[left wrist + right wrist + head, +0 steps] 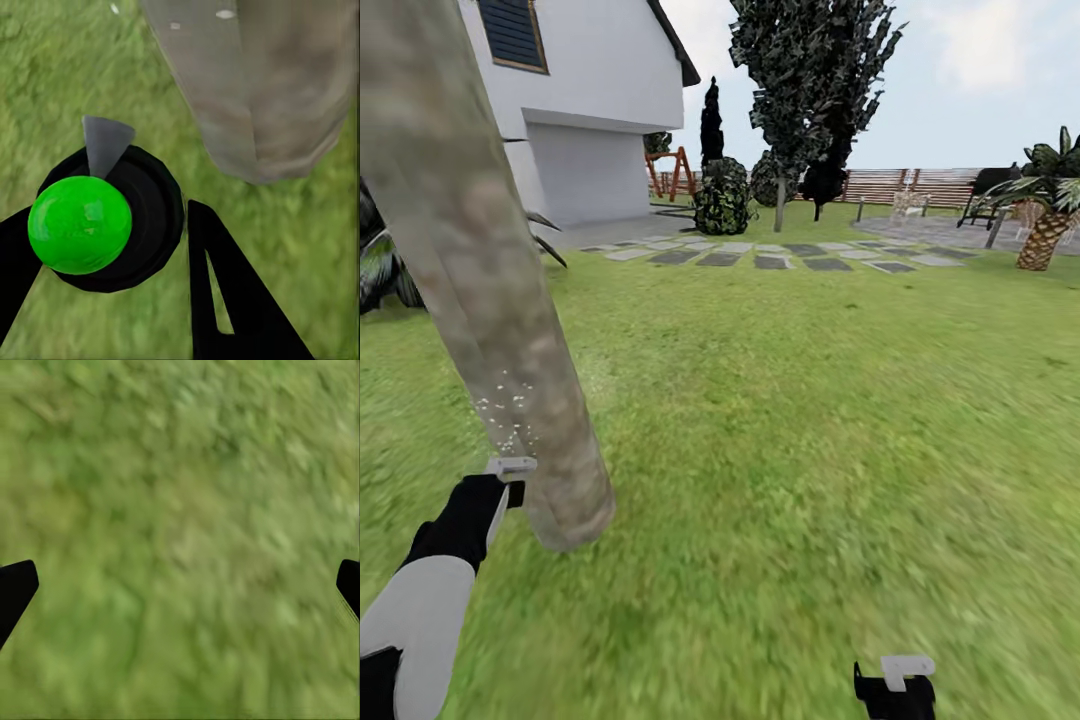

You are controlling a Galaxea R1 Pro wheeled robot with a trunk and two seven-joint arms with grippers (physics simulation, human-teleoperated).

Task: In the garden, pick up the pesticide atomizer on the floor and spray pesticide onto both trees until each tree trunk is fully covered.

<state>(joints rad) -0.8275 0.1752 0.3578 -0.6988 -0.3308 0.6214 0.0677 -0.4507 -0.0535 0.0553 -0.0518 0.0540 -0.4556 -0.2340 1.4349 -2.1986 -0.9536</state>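
At the lower left of the frame the left gripper (112,262) has its black fingers pinching the pesticide atomizer (82,223), a bright green ball on a black round body with a grey nozzle. It sits just beside the thick tree trunk (480,280), where pale droplets (508,410) fleck the bark. At the bottom edge the right gripper (180,585) hangs spread wide over the grass (810,420).

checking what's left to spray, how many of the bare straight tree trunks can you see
2: one trunk rises right beside the left hand, which holds the sprayer; the other trunk is far off past the stepping stones. More may be out of view.
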